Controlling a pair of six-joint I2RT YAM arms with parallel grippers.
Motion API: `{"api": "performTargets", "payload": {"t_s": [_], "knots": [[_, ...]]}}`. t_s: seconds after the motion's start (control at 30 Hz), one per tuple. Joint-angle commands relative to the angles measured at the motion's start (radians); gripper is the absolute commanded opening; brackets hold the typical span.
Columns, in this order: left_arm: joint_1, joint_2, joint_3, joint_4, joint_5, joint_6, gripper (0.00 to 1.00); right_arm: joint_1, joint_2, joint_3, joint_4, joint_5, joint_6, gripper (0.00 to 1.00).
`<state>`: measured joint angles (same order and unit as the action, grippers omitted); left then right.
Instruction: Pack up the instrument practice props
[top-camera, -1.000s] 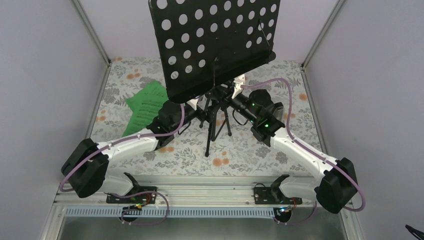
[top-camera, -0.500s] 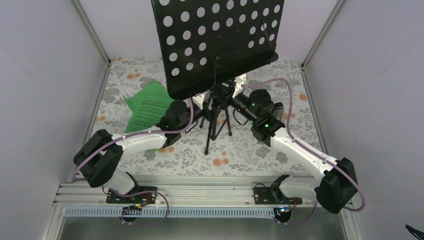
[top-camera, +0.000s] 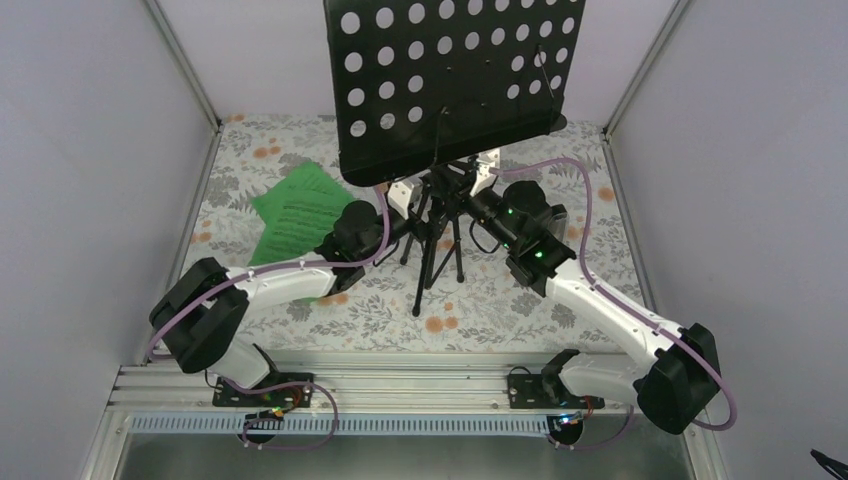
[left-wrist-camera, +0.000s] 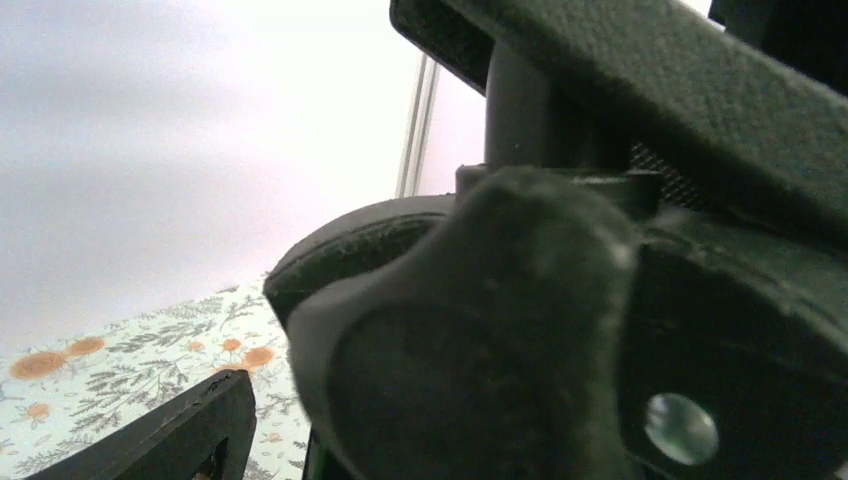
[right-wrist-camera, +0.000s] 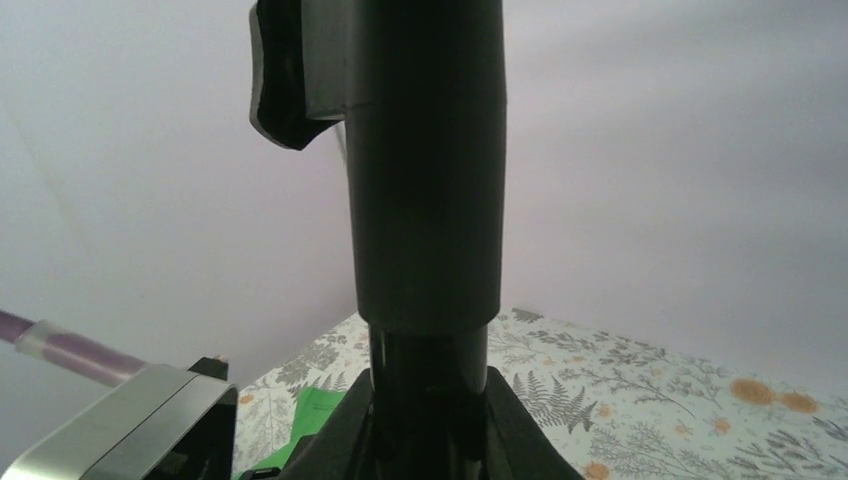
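Observation:
The black music stand stands mid-table on its tripod legs (top-camera: 432, 262), and its hole-punched desk (top-camera: 450, 80) fills the top of the overhead view. My right gripper (top-camera: 458, 190) is shut on the stand's pole (right-wrist-camera: 428, 200); both fingers (right-wrist-camera: 515, 425) press against the tube. My left gripper (top-camera: 404, 198) is at the stand's left side, open around a big black clamp knob (left-wrist-camera: 470, 340). One left finger (left-wrist-camera: 170, 430) stands apart from the knob, and the other is hidden. The green music sheets (top-camera: 295, 212) lie flat left of the stand.
A floral cloth (top-camera: 520, 300) covers the table. White walls with metal corner posts (top-camera: 185, 65) close in the left, right and back. A metal rail (top-camera: 420, 385) runs along the near edge. Purple cables (top-camera: 560, 165) loop off both arms.
The stand's desk has shifted right and sits higher in the overhead view. The left arm has drawn in towards the pole. The right arm has moved slightly with the stand.

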<state>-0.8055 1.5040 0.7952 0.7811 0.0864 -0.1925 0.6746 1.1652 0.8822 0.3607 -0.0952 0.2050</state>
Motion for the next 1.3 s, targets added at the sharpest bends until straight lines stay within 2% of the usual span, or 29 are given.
{"api": "performTargets", "payload": {"t_s": [0.0, 0.27, 0.43, 0.6, 0.83, 0.97, 1.03, 1.07, 1.1, 1.13, 1.17, 1.27], "knots": [[-0.015, 0.047, 0.032, 0.052, -0.035, 0.002, 0.89, 0.019, -0.087, 0.038, 0.237, 0.055, 0.091, 0.04], [-0.041, 0.089, 0.057, 0.052, -0.093, 0.023, 0.92, 0.025, -0.086, 0.054, 0.230, 0.170, 0.124, 0.04], [-0.044, 0.123, 0.093, -0.008, -0.080, 0.054, 0.88, 0.026, -0.096, 0.072, 0.206, 0.165, 0.140, 0.04], [-0.052, 0.161, 0.125, -0.017, -0.072, 0.058, 0.78, 0.026, -0.108, 0.074, 0.193, 0.160, 0.183, 0.04], [-0.071, 0.170, 0.150, -0.051, -0.120, 0.074, 0.56, 0.031, -0.119, 0.080, 0.189, 0.182, 0.224, 0.04], [-0.081, 0.145, 0.141, -0.064, -0.154, 0.077, 0.52, 0.032, -0.121, 0.095, 0.190, 0.196, 0.220, 0.04], [-0.085, 0.140, 0.143, -0.074, -0.163, 0.074, 0.57, 0.033, -0.122, 0.098, 0.200, 0.204, 0.224, 0.04], [-0.086, 0.143, 0.147, -0.081, -0.168, 0.072, 0.64, 0.034, -0.122, 0.098, 0.209, 0.207, 0.226, 0.04], [-0.089, 0.146, 0.148, -0.083, -0.171, 0.068, 0.77, 0.034, -0.122, 0.098, 0.216, 0.212, 0.230, 0.04], [-0.095, 0.151, 0.148, -0.082, -0.173, 0.065, 0.85, 0.034, -0.122, 0.099, 0.223, 0.216, 0.234, 0.04], [-0.101, 0.156, 0.147, -0.078, -0.175, 0.064, 0.89, 0.034, -0.120, 0.099, 0.228, 0.222, 0.237, 0.04], [-0.115, 0.175, 0.145, -0.063, -0.182, 0.066, 0.91, 0.036, -0.115, 0.094, 0.243, 0.241, 0.250, 0.04]]}}
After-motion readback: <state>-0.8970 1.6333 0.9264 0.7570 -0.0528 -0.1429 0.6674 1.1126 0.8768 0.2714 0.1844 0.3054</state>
